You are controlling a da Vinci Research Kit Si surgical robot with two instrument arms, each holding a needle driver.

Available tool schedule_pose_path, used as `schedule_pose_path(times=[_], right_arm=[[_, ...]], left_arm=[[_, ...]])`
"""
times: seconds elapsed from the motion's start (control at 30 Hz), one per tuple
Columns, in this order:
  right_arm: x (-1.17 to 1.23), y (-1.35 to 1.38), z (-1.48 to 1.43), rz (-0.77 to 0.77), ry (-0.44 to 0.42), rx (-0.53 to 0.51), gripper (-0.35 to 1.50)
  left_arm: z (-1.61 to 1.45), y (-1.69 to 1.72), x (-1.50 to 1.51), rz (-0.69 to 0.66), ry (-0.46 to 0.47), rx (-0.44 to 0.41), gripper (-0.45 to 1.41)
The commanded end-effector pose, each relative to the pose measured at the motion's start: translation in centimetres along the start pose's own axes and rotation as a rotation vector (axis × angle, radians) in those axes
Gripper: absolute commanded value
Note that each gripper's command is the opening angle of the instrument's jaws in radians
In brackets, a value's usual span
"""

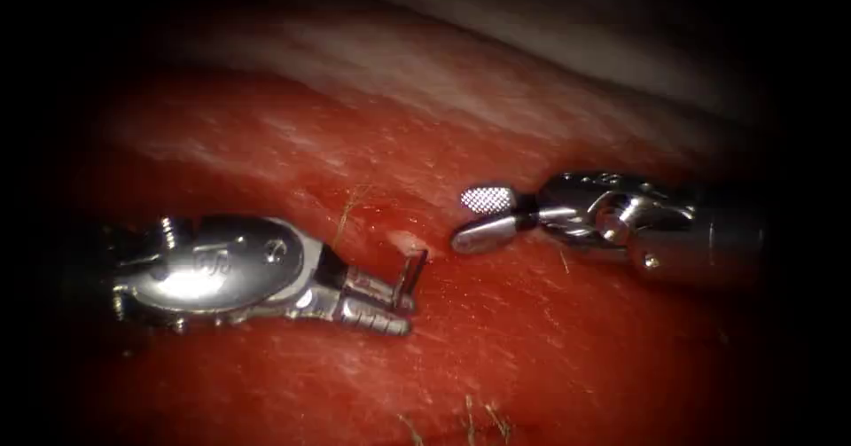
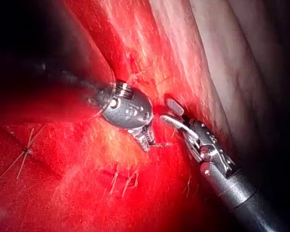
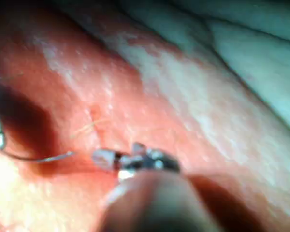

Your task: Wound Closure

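A: From the endoscope, where is the needle (image 1: 410, 273)?

B: In the left tool (image 1: 390, 309). Its jaws are clamped on the needle, and the bit of curve I can see stands up from the jaw tips, just above the tissue (image 1: 550, 357). I cannot tell which part of the curve is gripped, or whether the point is in the tissue.

A: And the right tool (image 1: 483, 217)?

B: Spread open and holding nothing, just to the right of the needle, apart from it.

A: The left wrist view?

B: Same story. The left tool (image 2: 146, 141) grips the needle (image 2: 160, 144), which pokes sideways toward the right tool (image 2: 171, 113), whose jaws gape. Short thread ends (image 2: 125, 181) from stitches lie on the tissue (image 2: 63, 183) below the needle.

A: Right wrist view?

B: The needle (image 3: 38, 158) shows as a thin curved wire beside the right tool (image 3: 104, 158); the tissue (image 3: 183, 96) lies behind.

A: What worries you?

B: I judge the needle could twist in the clamp if it presses on the tissue at a slant. The open jaws are close, so a careless reach might knock it or nip tissue.
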Motion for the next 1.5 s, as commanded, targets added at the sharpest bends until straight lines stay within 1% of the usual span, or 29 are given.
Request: schedule_pose_path(times=[0.03, 0.17, 0.2, 0.23, 0.27, 0.33, 0.4, 0.47, 0.5, 0.53, 0.6, 0.63, 0.7, 0.77, 0.83, 0.9, 0.97, 1.07, 1.2, 1.5], right_arm=[[0.05, -0.03, 0.06, 0.026, 0.010, 0.009, 1.29], [0.08, -0.08, 0.04, 0.097, 0.015, 0.029, 1.28], [0.10, -0.09, 0.03, 0.112, 0.025, 0.035, 1.29], [0.14, -0.09, 0.02, 0.117, 0.044, 0.046, 1.35], [0.14, -0.10, 0.02, 0.124, 0.054, 0.053, 1.38], [0.13, -0.11, 0.01, 0.124, 0.050, 0.066, 1.38], [0.12, -0.13, 0.00, 0.110, 0.040, 0.089, 1.31], [0.11, -0.18, 0.00, 0.111, 0.049, 0.121, 1.26], [0.12, -0.21, -0.01, 0.114, 0.067, 0.136, 1.24], [0.14, -0.23, -0.01, 0.134, 0.073, 0.142, 1.21], [0.17, -0.27, -0.01, 0.179, 0.082, 0.154, 1.21], [0.19, -0.29, -0.02, 0.236, 0.091, 0.169, 1.18], [0.22, -0.31, -0.04, 0.311, 0.097, 0.173, 1.06], [0.24, -0.32, -0.04, 0.356, 0.101, 0.165, 1.04], [0.25, -0.31, -0.04, 0.406, 0.114, 0.153, 0.99], [0.25, -0.31, -0.03, 0.466, 0.122, 0.158, 0.98], [0.26, -0.31, -0.03, 0.575, 0.146, 0.192, 0.93], [0.28, -0.33, -0.02, 0.678, 0.166, 0.217, 0.91], [0.27, -0.37, 0.03, 0.733, 0.177, 0.227, 0.91], [0.29, -0.45, 0.20, 0.782, 0.188, 0.232, 0.89]], left_arm=[[0.06, -0.03, -0.06, 0.052, -0.002, 0.042, -0.35], [-0.02, -0.11, 0.00, 0.151, -0.017, 0.135, -0.35], [-0.04, -0.12, 0.02, 0.168, -0.021, 0.153, -0.35], [-0.09, -0.16, 0.07, 0.203, -0.031, 0.196, -0.35], [-0.10, -0.17, 0.09, 0.218, -0.035, 0.211, -0.35], [-0.12, -0.19, 0.12, 0.244, -0.042, 0.240, -0.35], [-0.14, -0.20, 0.15, 0.269, -0.050, 0.277, -0.35], [-0.18, -0.23, 0.20, 0.289, -0.016, 0.325, -0.35], [-0.20, -0.24, 0.24, 0.311, 0.017, 0.365, -0.35], [-0.21, -0.25, 0.26, 0.318, 0.024, 0.377, -0.35], [-0.21, -0.24, 0.28, 0.339, 0.029, 0.397, -0.35], [-0.21, -0.24, 0.28, 0.356, 0.031, 0.414, -0.35], [-0.17, -0.23, 0.25, 0.394, 0.025, 0.426, -0.35], [-0.11, -0.22, 0.20, 0.432, 0.015, 0.432, -0.35], [-0.01, -0.20, 0.10, 0.517, -0.002, 0.438, -0.35], [0.04, -0.21, 0.04, 0.551, -0.006, 0.446, -0.35], [0.07, -0.24, -0.04, 0.605, -0.018, 0.448, -0.35], [0.06, -0.28, -0.09, 0.619, -0.024, 0.452, -0.35], [0.09, -0.30, -0.16, 0.618, -0.031, 0.475, -0.35], [0.11, -0.30, -0.17, 0.613, -0.039, 0.489, -0.35]])
